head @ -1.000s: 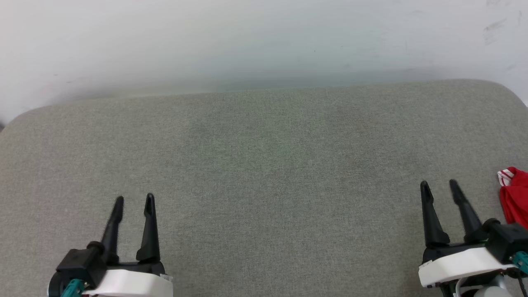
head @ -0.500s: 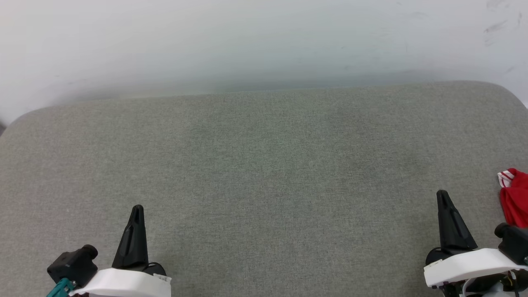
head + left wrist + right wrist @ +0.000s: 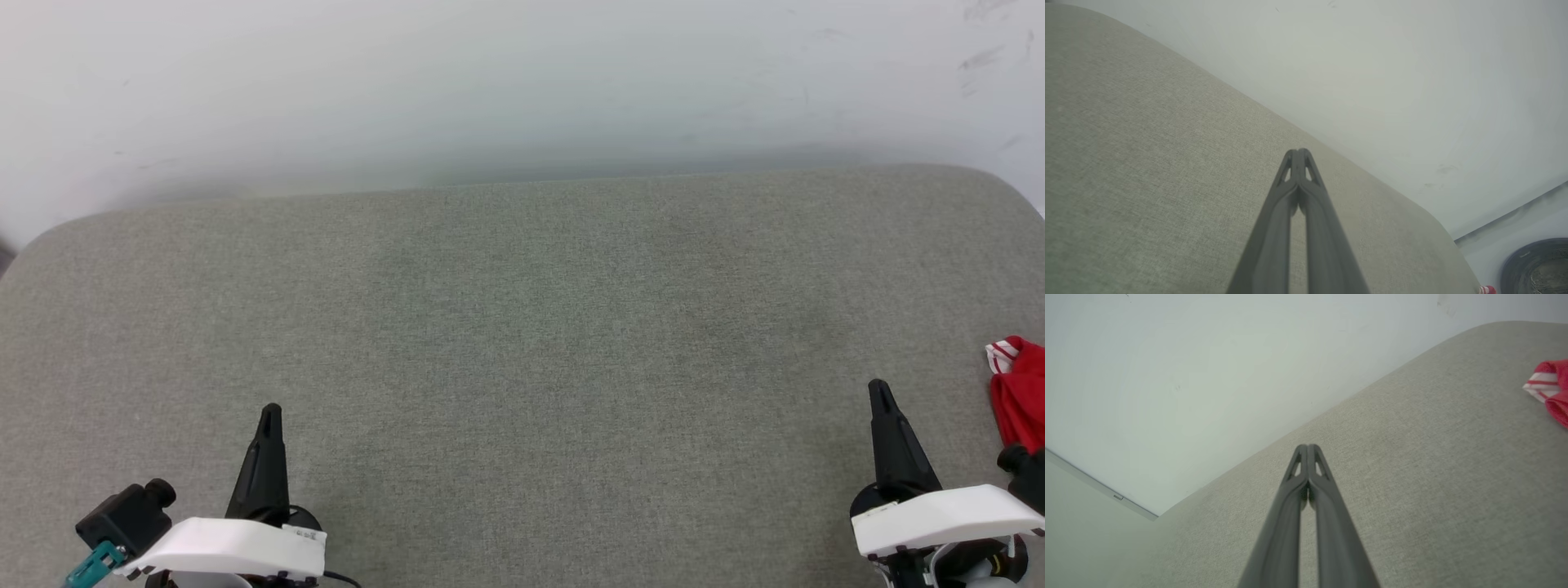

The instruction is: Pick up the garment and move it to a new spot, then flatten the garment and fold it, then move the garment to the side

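Note:
A bunched piece of the red garment [image 3: 1019,396] with red-white striped trim lies at the far right edge of the grey cushion; most of it is cut off by the frame. In the right wrist view the garment [image 3: 1553,390] sits at the right edge. My right gripper [image 3: 880,388] is shut with nothing between its tips, just left of the garment and apart from it; its tips [image 3: 1307,447] meet. At the lower left my left gripper [image 3: 270,411] is shut and empty, fingers pressed together [image 3: 1298,152]. A sliver of striped trim [image 3: 1487,290] shows low in the left wrist view.
The grey fabric cushion [image 3: 522,327] spreads wide between both grippers, rounded at its far corners. A pale wall [image 3: 522,82] rises right behind its far edge. A dark round object [image 3: 1537,265] sits on the floor beyond the cushion's corner.
Both grippers went from open to shut and drew back a little toward the bottom of the view. The garment has stayed where it was.

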You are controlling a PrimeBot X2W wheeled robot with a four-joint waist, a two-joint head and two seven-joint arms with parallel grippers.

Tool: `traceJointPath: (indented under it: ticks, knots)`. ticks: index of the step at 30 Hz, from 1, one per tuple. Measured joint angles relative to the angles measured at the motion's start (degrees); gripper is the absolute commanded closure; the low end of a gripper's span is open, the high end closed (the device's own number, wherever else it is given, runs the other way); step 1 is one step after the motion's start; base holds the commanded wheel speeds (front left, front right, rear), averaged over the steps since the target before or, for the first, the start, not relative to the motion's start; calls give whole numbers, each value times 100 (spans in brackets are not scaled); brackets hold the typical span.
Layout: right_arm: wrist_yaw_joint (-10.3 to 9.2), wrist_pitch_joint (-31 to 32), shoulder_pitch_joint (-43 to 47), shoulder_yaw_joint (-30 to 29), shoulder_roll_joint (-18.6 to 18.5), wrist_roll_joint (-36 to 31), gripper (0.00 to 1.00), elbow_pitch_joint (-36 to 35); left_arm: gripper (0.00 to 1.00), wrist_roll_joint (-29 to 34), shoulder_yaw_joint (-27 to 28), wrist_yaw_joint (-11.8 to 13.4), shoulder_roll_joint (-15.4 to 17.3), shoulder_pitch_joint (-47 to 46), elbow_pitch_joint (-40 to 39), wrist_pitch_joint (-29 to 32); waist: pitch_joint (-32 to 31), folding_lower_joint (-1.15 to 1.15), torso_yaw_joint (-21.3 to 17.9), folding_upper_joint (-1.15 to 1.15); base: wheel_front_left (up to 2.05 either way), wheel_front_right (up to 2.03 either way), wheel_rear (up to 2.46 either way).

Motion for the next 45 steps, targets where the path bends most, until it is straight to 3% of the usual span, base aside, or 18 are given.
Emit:
traceJointPath:
  ticks: [45]
  knots:
    - [0, 791, -222, -190, 86, 3042, 100, 242, 100, -2974, 119, -69, 13, -390, 533, 798, -105, 0, 56, 0, 0, 0, 0]
